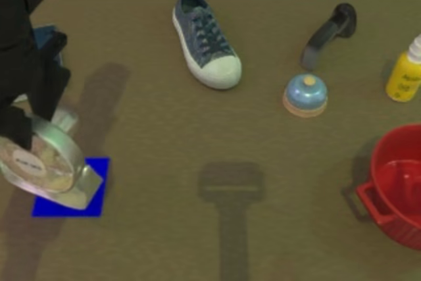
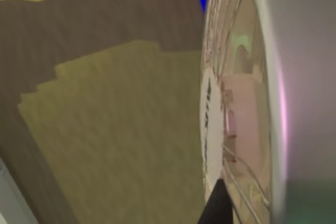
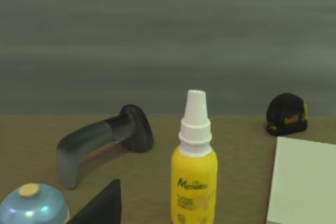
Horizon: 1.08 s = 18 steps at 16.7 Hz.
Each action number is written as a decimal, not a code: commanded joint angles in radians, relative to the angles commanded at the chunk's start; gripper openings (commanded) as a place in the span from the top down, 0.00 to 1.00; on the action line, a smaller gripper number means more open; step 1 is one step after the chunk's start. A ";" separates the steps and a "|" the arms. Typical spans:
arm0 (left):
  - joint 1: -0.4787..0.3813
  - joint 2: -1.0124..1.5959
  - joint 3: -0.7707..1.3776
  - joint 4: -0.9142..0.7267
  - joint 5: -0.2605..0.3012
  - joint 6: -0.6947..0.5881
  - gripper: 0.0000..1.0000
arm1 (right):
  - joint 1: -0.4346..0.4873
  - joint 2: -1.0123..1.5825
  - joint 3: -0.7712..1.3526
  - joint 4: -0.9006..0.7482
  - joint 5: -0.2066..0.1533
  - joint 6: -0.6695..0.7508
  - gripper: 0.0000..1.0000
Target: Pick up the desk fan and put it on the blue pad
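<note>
Left gripper (image 1: 23, 137) clamped on the desk fan (image 1: 43, 162) at the table's left edge, fan tilted (silver drum, speckled face), overlapping the blue pad (image 1: 92, 203), contact with pad unclear, right gripper unseen.

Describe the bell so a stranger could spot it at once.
Start at the blue sneaker at the table's far edge and look right, toward the yellow bottle. Between them, just in front of the dark scanner, sits the bell. It alone is a small pale-blue dome with a yellow button on top and a tan base.
</note>
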 joint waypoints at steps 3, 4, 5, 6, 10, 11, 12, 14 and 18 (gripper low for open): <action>0.034 -0.039 -0.038 0.045 0.030 -0.192 1.00 | 0.000 0.000 0.000 0.000 0.000 0.000 0.00; 0.042 -0.049 -0.047 0.058 0.039 -0.235 1.00 | 0.000 0.000 0.000 0.000 0.000 0.000 0.00; 0.049 -0.057 -0.053 0.068 0.046 -0.267 1.00 | 0.000 0.000 0.000 0.000 0.000 0.000 0.00; 0.053 -0.062 -0.057 0.076 0.051 -0.289 1.00 | 0.000 0.000 0.000 0.000 0.000 0.000 0.00; 0.056 -0.065 -0.059 0.081 0.054 -0.300 1.00 | 0.000 0.000 0.000 0.000 0.000 0.000 0.00; 0.056 -0.065 -0.059 0.081 0.054 -0.300 1.00 | 0.000 0.000 0.000 0.000 0.000 0.000 0.00; 0.051 -0.061 -0.056 0.079 0.053 -0.297 1.00 | 0.000 0.000 0.000 0.000 0.000 0.000 0.00; 0.051 -0.060 -0.072 0.095 0.053 -0.295 1.00 | 0.000 0.000 0.000 0.000 0.000 0.000 0.00; 0.059 -0.051 -0.154 0.189 0.054 -0.295 1.00 | 0.000 0.000 0.000 0.000 0.000 0.000 0.00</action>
